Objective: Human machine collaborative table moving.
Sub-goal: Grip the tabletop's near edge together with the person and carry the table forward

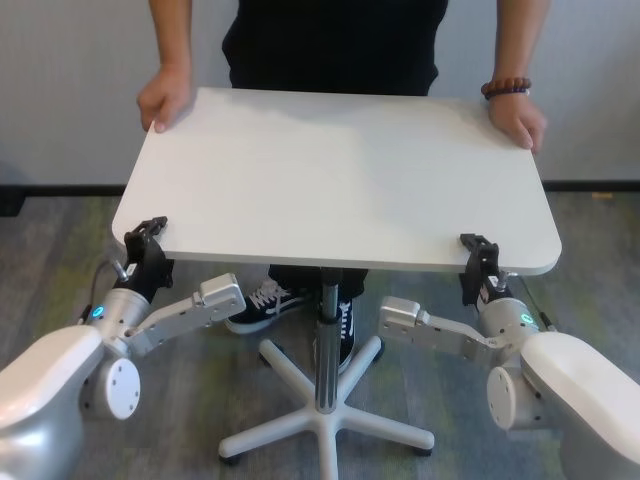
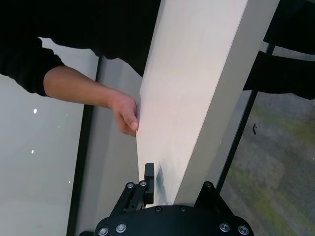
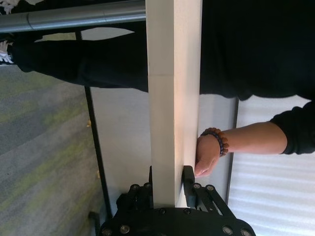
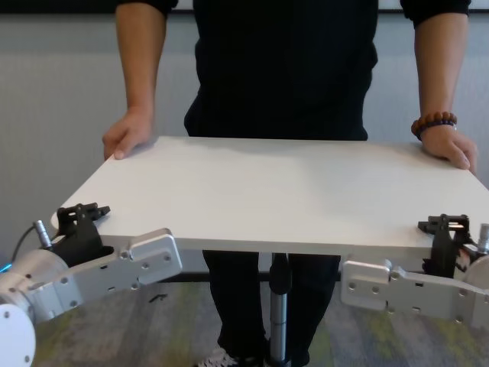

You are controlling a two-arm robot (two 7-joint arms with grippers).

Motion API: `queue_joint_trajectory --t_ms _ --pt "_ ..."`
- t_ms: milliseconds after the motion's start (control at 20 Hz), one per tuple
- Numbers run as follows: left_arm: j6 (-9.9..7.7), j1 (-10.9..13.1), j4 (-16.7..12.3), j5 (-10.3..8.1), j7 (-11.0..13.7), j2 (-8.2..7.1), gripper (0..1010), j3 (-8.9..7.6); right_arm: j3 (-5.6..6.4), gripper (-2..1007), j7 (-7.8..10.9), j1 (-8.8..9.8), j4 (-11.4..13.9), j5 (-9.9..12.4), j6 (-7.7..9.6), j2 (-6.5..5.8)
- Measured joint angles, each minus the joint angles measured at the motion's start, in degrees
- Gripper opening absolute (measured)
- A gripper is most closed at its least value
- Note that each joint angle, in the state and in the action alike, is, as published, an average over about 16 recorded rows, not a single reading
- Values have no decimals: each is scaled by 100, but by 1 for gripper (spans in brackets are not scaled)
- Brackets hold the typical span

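The table (image 1: 340,175) has a white top on a silver pole (image 1: 327,345). The human (image 1: 335,40) stands at its far side with one hand (image 1: 165,98) on each far corner; the other hand (image 1: 517,118) wears a bead bracelet (image 1: 505,88). My left gripper (image 1: 148,242) is shut on the near-left corner of the tabletop, with the edge (image 2: 216,98) between its fingers (image 2: 149,173). My right gripper (image 1: 480,262) is shut on the near edge by the right corner, clamping the slab (image 3: 172,98). Both also show in the chest view, the left gripper (image 4: 80,218) and the right gripper (image 4: 443,228).
The table's white star base (image 1: 325,425) on castors stands on grey-green carpet between my arms. The person's black sneakers (image 1: 262,305) are under the table beside the pole. A pale wall (image 1: 70,90) with a dark skirting runs behind the person.
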State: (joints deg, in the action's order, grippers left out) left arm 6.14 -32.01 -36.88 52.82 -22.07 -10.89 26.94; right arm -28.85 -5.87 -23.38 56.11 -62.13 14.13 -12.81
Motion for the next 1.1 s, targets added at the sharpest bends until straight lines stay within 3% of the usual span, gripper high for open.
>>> queue_joint_trajectory --t_ms 350,600,800,1100 --pt "216 -558 1071 31 -328 302 340 128 -111 281 -255 -453 -824 99 -270 191" --pt "324 -814 1584 47 -469 445 340 181 -201 282 -440 -747 -1397 172 -503 325" --pt "365 -901 1771 55 -504 499 340 196 -256 283 -541 -904 -1717 218 -660 403" --pt "372 -870 1719 58 -504 486 340 194 -306 286 -611 -1003 -1930 255 -805 459"
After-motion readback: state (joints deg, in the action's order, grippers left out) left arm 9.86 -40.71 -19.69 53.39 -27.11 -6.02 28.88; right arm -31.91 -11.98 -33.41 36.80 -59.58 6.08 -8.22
